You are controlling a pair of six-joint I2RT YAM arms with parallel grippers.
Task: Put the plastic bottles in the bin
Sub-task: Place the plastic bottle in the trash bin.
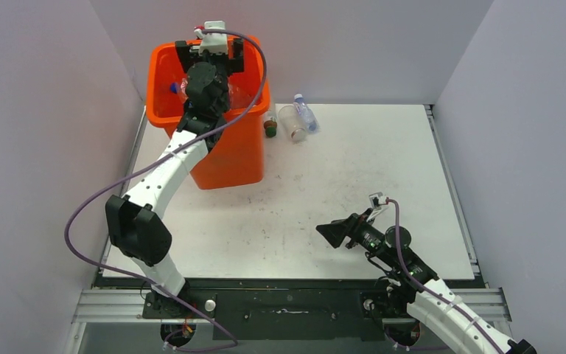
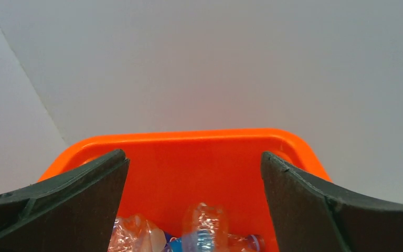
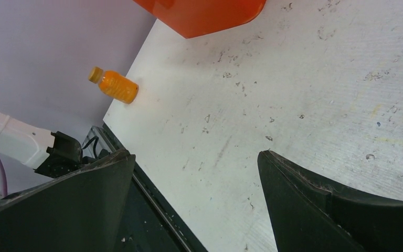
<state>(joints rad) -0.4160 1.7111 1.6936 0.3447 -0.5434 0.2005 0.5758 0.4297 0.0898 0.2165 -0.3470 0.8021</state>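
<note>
Several clear bottles (image 2: 204, 227) are lying inside the orange bin (image 1: 225, 162), so the job is seemingly well along. The left gripper (image 2: 193, 157) is hovering over it, fingers spread, empty. Loose bottles (image 1: 301, 118) are waiting on the table (image 1: 354, 169) beside the bin, and an orange bottle (image 3: 115, 86) is lying by its left edge. The right gripper (image 3: 194, 157) is hanging spread and empty.

Pale grey left wall (image 1: 44, 110), far wall (image 1: 354, 44), right wall (image 1: 530, 110) box in white table (image 1: 354, 169); surface scuffed, dark-speckled. Metal rail (image 1: 287, 301) along near edge. Light soft, even.
</note>
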